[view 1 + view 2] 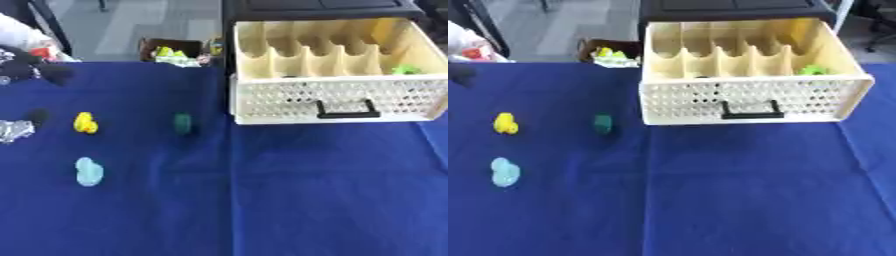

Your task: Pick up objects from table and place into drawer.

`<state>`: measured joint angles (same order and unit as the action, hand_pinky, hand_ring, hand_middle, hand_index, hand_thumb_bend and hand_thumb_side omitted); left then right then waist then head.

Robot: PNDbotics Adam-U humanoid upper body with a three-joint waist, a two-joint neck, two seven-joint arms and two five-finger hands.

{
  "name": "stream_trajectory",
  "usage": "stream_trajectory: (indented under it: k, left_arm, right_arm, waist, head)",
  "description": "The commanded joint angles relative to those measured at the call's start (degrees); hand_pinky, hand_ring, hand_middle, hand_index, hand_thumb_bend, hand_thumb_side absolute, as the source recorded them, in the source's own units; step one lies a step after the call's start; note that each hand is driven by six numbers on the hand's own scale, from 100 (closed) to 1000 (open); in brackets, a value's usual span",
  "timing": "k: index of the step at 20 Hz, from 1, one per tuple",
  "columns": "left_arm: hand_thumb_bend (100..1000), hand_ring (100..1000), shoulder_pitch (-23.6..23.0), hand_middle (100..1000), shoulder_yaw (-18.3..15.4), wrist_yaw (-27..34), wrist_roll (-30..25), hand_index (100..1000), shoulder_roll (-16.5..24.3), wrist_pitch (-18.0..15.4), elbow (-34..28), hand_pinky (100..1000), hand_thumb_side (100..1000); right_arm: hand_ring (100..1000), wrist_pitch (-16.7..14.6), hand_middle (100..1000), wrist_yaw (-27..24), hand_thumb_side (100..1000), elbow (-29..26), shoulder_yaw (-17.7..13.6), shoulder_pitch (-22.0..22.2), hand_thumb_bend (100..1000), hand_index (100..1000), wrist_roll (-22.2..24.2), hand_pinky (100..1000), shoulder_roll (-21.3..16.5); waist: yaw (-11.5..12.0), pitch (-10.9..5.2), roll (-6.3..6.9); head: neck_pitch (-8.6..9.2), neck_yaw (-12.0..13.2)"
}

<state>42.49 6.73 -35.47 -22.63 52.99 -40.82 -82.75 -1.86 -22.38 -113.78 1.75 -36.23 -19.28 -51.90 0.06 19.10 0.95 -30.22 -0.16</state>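
Observation:
An open cream drawer with a perforated front and a black handle stands at the table's back right. Slotted dividers split its inside, and a small bright green piece lies in its right end. On the blue cloth to the left lie a yellow object, a dark green object and a pale blue object, all apart from each other. At the left edge a black and silver shape shows, probably my left hand, cut off by the frame. My right hand is out of sight.
The drawer's black cabinet rises behind it. A dark box with yellow-green things sits beyond the table's far edge. Black and white items lie at the far left corner. Bare blue cloth fills the front.

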Motion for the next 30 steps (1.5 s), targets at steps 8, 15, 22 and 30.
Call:
stream_trajectory:
  k: [8,15,22,30]
  left_arm:
    - [269,642,2.62,586,3.07,-7.31,-3.59,844,2.77,-6.37,3.68,681,958]
    - [414,647,1.96,610,4.93,-11.35,-0.06,982,3.22,-7.48,3.13,689,1000]
    - [417,640,1.04,613,6.60,-14.07,1.77,879,3.59,-8.22,2.34,684,979]
    - [284,679,-0.18,724,8.33,-14.11,4.01,998,3.44,-8.69,2.67,627,365]
  right_arm:
    - [619,0.64,488,-0.95,1000,-0.81,-1.20,-0.47,100,692,0.00,746,-0.18]
    - [615,1.08,481,-1.41,1000,-0.81,-1.34,-0.38,100,688,-0.04,750,0.25]
    - [613,1.66,478,-1.81,1000,-0.81,-1.37,-0.33,100,685,0.15,753,0.71]
    - [612,2.12,475,-2.24,1000,-0.81,-1.56,-0.20,100,683,0.03,757,1.32]
  waist:
    - [0.06,-1.42,0.16]
    - [0.12,-1.28,0.15]
    - [0.23,-1.22,0.14]
    - [0.16,-1.01,0.09]
  head:
    - [0.34,0.23]
    - [0.46,0.59]
    - [0.63,0.70]
    - [1.25,0.85]
